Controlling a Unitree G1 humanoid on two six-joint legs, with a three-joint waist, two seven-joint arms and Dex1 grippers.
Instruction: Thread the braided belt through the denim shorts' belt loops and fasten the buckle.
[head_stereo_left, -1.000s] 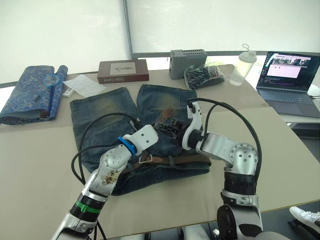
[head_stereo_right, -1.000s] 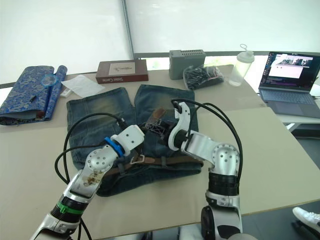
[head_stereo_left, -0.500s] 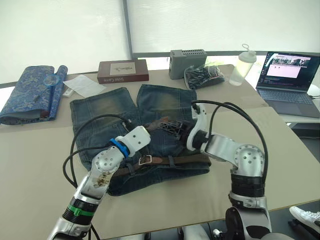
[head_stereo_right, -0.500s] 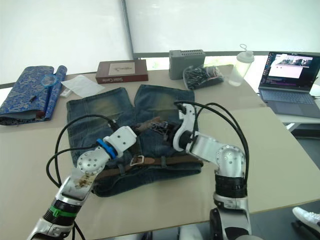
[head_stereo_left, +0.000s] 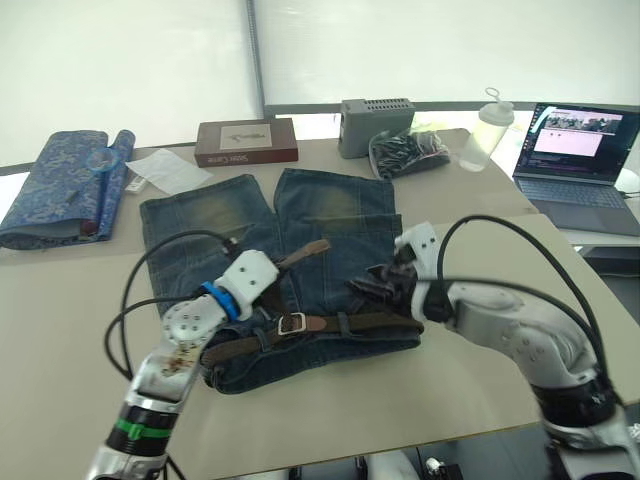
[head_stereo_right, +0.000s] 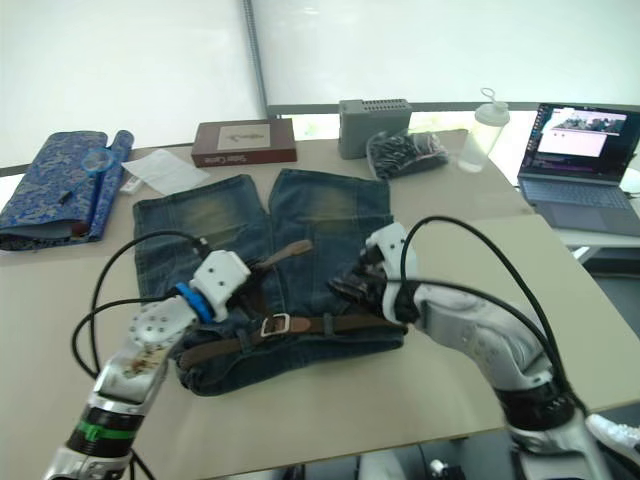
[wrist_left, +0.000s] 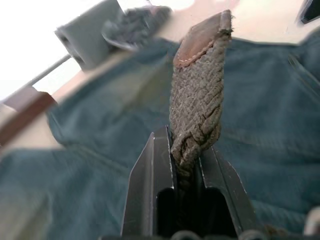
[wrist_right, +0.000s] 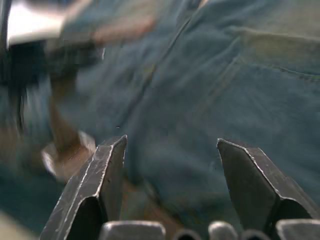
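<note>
Left gripper (wrist_left: 186, 165) pinches braided belt (wrist_left: 197, 95) tip; belt's base hidden between fingers. Right gripper (wrist_right: 172, 170) spread over blurred denim shorts (wrist_right: 240, 90).

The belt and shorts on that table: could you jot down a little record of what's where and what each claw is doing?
shorts: denim shorts lie flat on the table
belt: braided belt runs along the waistband
buckle: silver buckle sits near the waistband's middle
belt tip: lifted off the denim, pinched in the left claw
right claw: right claw open, above the shorts, holding nothing
</note>
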